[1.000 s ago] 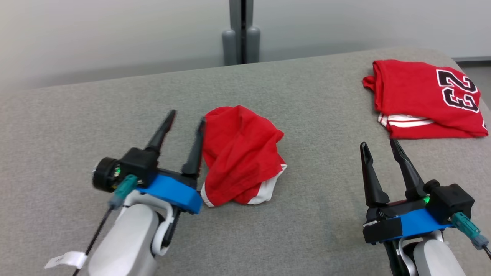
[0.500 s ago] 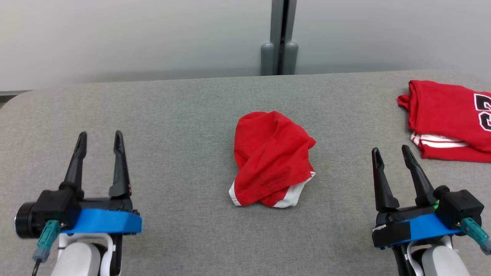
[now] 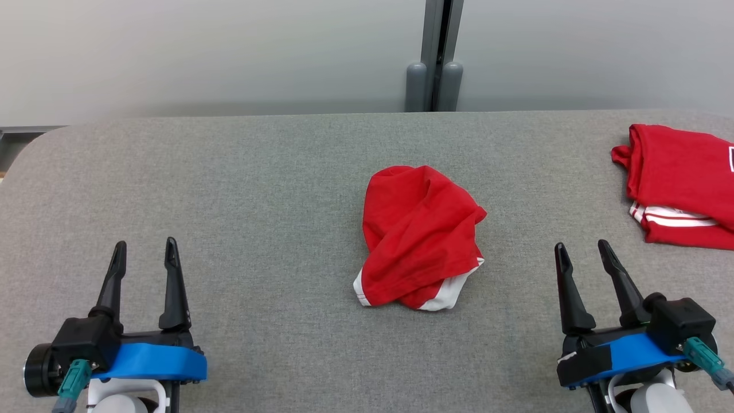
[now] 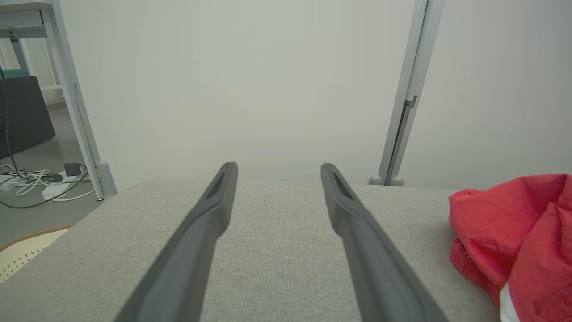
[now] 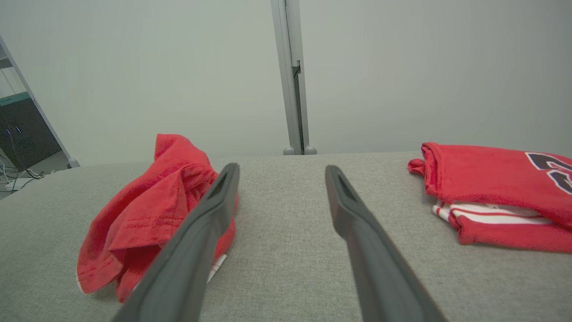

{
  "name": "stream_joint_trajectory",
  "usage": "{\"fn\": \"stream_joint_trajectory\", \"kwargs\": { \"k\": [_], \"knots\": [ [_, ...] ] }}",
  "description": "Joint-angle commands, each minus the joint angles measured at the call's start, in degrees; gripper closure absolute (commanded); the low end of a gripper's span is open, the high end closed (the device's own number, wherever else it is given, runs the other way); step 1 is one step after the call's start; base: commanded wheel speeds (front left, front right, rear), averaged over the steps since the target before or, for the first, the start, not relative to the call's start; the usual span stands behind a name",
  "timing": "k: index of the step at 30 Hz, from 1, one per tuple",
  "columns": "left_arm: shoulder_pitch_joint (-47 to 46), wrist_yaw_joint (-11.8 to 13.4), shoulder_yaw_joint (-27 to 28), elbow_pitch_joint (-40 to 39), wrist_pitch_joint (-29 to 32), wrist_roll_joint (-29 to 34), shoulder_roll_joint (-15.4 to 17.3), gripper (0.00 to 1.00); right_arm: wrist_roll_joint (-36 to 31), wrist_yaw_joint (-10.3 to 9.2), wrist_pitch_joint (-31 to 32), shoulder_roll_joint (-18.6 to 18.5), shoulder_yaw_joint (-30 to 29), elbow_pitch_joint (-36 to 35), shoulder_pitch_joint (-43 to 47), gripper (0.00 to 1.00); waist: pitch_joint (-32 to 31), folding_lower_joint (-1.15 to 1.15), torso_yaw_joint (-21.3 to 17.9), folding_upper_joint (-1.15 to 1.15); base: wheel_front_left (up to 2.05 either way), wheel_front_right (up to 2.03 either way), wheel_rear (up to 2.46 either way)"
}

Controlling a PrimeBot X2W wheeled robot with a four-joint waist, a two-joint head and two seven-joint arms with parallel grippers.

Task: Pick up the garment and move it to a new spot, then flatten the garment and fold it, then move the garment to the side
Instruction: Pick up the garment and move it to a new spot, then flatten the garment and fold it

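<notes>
While nothing is in hand, I list my tools first, then what lies beyond them.

Item, left gripper (image 3: pixel 144 244): fingers spread wide, empty, hovering low over the near left of the table, well apart from the cloth.

Item, right gripper (image 3: pixel 581 246): fingers likewise spread wide, empty, low over the near right. It is nearer the heap than its fellow, yet touches nothing.

Item, red garment (image 3: pixel 421 235): the task's piece, in a crumpled heap at the middle of the table between my two grippers. It is bunched and twisted on itself, with a white-trimmed hem (image 3: pixel 444 295) showing along its near edge.

Item, folded red jersey (image 3: pixel 682 178): at the far right edge, squared off, white stripes at its near side. It looks done with, and I leave it be.

Item, grey cloth-covered table (image 3: pixel 258 172): bears all of the above.

Item, upright post (image 3: pixel 436 57): against the pale wall behind the table.

Step, as I judge it: the heap sits central and nothing of it is flattened or folded. The work in hand is therefore taking hold of it for spreading.

Next move calls for both grippers to come in toward the heap. Each should pinch a single layer at the white hem or at an outer edge, and the two then draw apart.
</notes>
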Motion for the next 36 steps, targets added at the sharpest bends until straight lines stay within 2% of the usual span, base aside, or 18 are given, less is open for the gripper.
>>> {"fn": "stream_joint_trajectory", "kwargs": {
  "k": [1, 14, 36],
  "knots": [
    [0.13, -0.31, 0.38, 0.12, -0.16, 0.56, -0.36, 0.0, 0.02, 0.01, 0.07, -0.05, -0.09, 0.18, 0.89, 0.0, 0.09, 0.0, -0.03, 0.0, 0.0, 0.0, 0.0],
    [-1.03, -2.59, 2.69, 1.19, -0.16, 3.27, -2.35, 0.0, 0.01, 0.01, 0.22, -0.05, -0.12, 0.8, 0.33, 0.0, 0.4, 0.0, -0.4, 0.0, 0.0, 0.0, 0.0],
    [-1.23, -4.49, 5.11, 1.77, -0.16, 5.54, -4.13, 0.0, 0.32, 0.01, 0.03, -0.05, 0.27, 1.4, 0.1, 0.0, -0.18, 0.0, -0.35, 0.0, 0.0, 0.0, 0.0]
  ]
}}
